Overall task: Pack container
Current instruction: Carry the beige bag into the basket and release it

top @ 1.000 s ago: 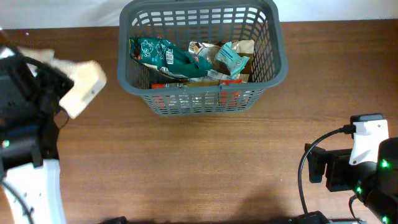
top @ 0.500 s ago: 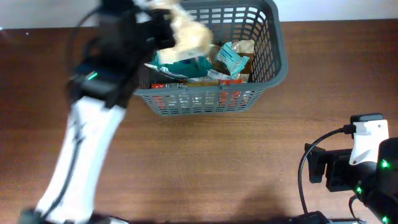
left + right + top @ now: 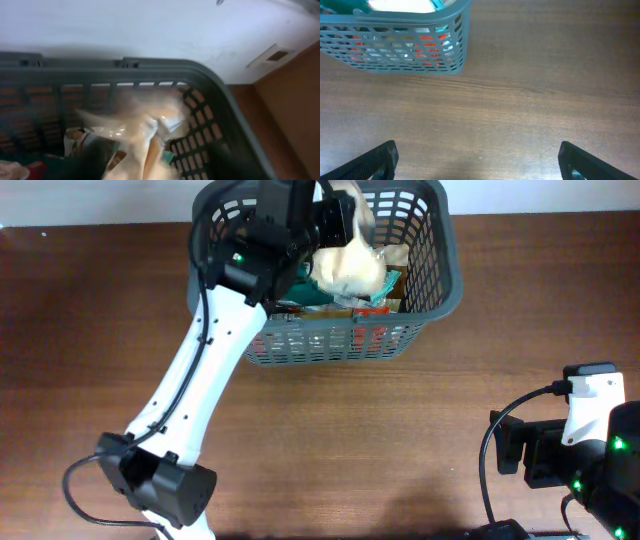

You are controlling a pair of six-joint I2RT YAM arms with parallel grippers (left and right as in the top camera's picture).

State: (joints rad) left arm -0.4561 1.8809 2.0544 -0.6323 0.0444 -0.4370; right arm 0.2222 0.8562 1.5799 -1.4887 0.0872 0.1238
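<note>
Container [image 3: 330, 345] part-filled | left gripper [image 3: 335, 220] above it by pale packet [image 3: 348, 268], grip: I cannot tell | right gripper [image 3: 477, 150] spread wide over table [image 3: 530, 100]

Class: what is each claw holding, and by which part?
Right claw: nothing, it is open. Left claw, above the container: a blurred pale packet sits at it; whether it is gripped cannot be told.

Dark grey on the container [image 3: 330, 345] at 12 o'clock, with a slotted lattice pattern along its walls. Inside, a pale cream packet [image 3: 348, 270], blurred, and a teal packet [image 3: 308, 294] at its 8 o'clock, with red glimpsed through the slots. Warm brown with fine streaked grain across the table [image 3: 400, 440]. White with black joints on the left arm [image 3: 200, 390]. Black on the right pincer [image 3: 477, 165].
</note>
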